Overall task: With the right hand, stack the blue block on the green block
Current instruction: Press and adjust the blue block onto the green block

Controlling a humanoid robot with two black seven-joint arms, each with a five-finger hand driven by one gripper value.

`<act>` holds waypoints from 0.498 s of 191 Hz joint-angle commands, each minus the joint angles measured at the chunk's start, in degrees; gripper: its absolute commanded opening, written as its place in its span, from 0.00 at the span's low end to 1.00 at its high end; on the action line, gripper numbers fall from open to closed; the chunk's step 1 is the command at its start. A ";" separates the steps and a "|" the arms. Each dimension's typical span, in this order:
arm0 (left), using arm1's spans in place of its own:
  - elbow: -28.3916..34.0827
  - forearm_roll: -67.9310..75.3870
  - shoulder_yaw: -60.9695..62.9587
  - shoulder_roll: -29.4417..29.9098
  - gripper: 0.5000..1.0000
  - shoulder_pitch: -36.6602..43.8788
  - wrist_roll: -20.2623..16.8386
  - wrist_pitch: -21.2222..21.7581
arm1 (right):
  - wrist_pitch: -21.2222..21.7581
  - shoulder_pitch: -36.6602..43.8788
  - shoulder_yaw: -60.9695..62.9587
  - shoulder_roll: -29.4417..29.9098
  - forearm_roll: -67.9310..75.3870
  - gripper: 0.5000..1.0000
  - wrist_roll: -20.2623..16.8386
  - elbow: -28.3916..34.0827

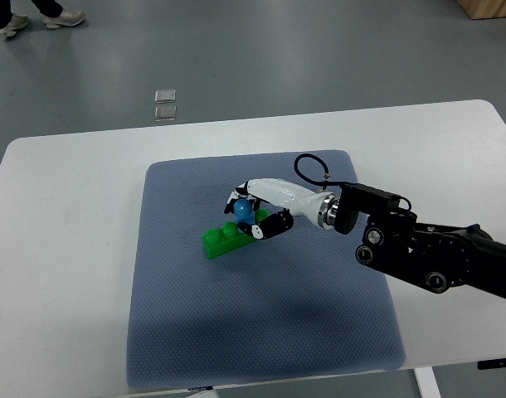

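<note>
A green block (222, 240) lies on the blue-grey mat (261, 332), slanting up toward the right. Right above its right end sits a blue block (244, 214), and my right hand (251, 214) has its white fingers curled around it. The right arm (435, 253) reaches in from the right edge, black with a white forearm shell. Whether the blue block touches the green one is hidden by the fingers. The left arm does not show.
The mat covers the middle of a white table (62, 249). Two small clear squares (165, 103) lie on the grey floor beyond the table's far edge. A person's shoes (37, 20) show at the top left.
</note>
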 commanded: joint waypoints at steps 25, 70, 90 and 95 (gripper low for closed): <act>0.00 0.00 0.00 0.00 1.00 0.00 0.00 0.00 | 0.06 -1.04 0.87 0.44 -0.01 0.14 0.13 -0.09; 0.00 0.00 0.00 0.00 1.00 0.00 0.00 0.00 | 0.06 -1.66 1.05 1.05 -0.01 0.15 0.21 -1.06; 0.00 0.00 0.00 0.00 1.00 0.00 0.00 0.00 | -0.03 -2.01 1.05 1.49 -0.01 0.17 1.00 -1.50; -0.09 0.00 0.00 0.00 1.00 0.00 0.00 0.00 | -0.03 -2.10 1.05 1.58 -0.01 0.18 1.09 -1.76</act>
